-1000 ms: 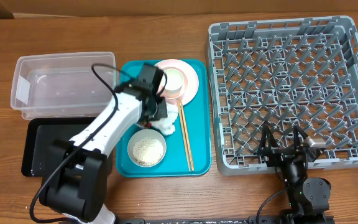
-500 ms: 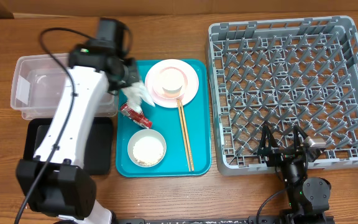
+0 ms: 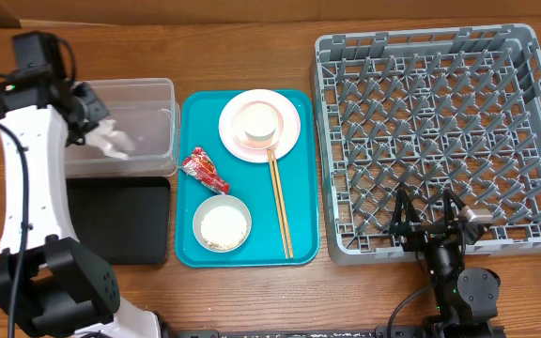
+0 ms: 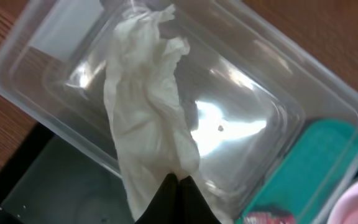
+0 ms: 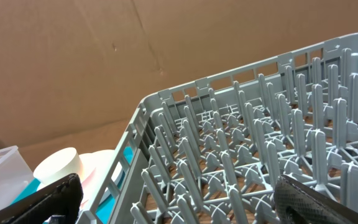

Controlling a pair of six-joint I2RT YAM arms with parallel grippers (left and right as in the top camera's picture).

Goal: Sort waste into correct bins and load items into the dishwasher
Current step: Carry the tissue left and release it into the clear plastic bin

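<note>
– Left gripper (image 3: 99,130) state?
– Clamped shut on the crumpled white napkin (image 4: 145,118). It pinches one end and the rest hangs loose below the fingertips.
– Where is it?
– Over the clear tub (image 3: 153,94), with the napkin dangling inside the tub's outline. Can't tell if the napkin touches the bottom. The black tray (image 3: 120,221) sits just on the base side of the gripper, butted against the tub's near edge.
– Other waste?
– The red wrapper (image 3: 205,171) is to this gripper's right, lying flat on the teal tray (image 3: 301,188), right next to the tub. The white bowl (image 3: 222,225) holding rice is also to the right, closer to the base, just beside the wrapper.
– Dishes?
– All to the right on the teal tray. The pink plate (image 3: 289,127) is at the far end with the white cup (image 3: 259,120) standing on it. The chopsticks (image 3: 280,207) lie together lengthwise, running from the plate's rim toward the base, past the bowl.
– Right gripper (image 3: 427,223)?
– Spread wide, holding nothing. It hovers at the near wall of the grey dish rack (image 3: 440,122) on the tabletop. In the wrist view the rack's pegs are straight ahead of it, between the two fingers.
</note>
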